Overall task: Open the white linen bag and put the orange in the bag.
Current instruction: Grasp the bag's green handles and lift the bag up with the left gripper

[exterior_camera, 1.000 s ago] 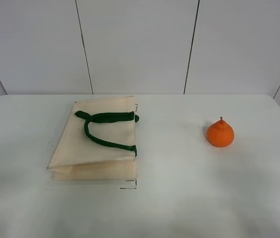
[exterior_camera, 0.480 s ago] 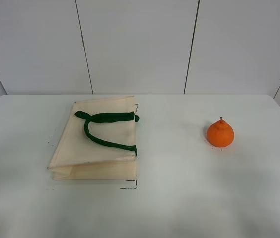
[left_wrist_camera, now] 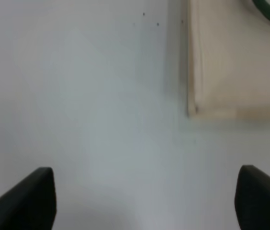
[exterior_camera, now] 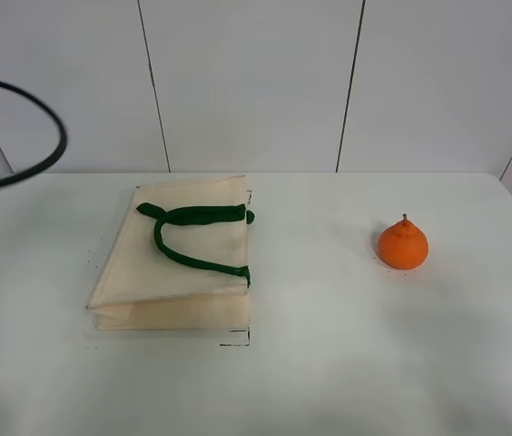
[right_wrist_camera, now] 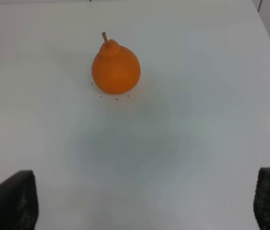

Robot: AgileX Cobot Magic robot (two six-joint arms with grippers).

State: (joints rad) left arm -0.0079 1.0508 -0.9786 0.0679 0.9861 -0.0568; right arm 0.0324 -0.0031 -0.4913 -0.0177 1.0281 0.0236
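Note:
The white linen bag [exterior_camera: 179, 259] lies flat and folded on the left half of the table, its dark green strap handles [exterior_camera: 192, 218] resting on top. The orange [exterior_camera: 403, 244] stands alone on the right, stem up. Neither gripper shows in the exterior high view. In the left wrist view my left gripper [left_wrist_camera: 142, 201] is open and empty over bare table, and a corner of the bag [left_wrist_camera: 235, 62] lies ahead of it and apart. In the right wrist view my right gripper [right_wrist_camera: 140, 201] is open and empty, with the orange [right_wrist_camera: 116, 67] ahead of it and apart.
The white table [exterior_camera: 329, 363] carries only the bag and the orange. A black cable loop [exterior_camera: 52, 136] hangs in at the far left edge of the exterior view. Grey wall panels stand behind the table.
A black cable loop has come into the exterior view at the left edge. The bag and the orange have not moved.

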